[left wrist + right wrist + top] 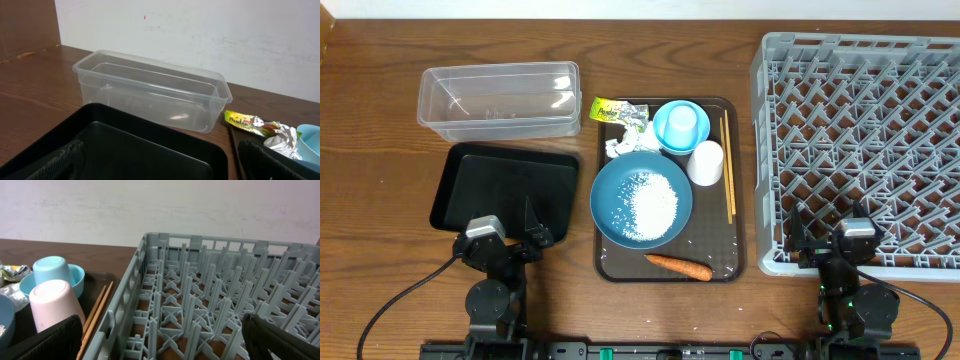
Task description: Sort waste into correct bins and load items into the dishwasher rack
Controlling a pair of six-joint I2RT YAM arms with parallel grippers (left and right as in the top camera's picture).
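Parked with left gripper spread wide over the black tray's near edge, right gripper spread wide at the rack's near wall, rice in the dish.

Blue dish, orange carrot, grey rack.

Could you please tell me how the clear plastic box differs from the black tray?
The clear plastic box is see-through; the black tray is opaque. The box has tall walls, the tray only a low rim. The box lies beyond the tray, farther from the robot. Both are rectangular, similar in footprint, and empty.
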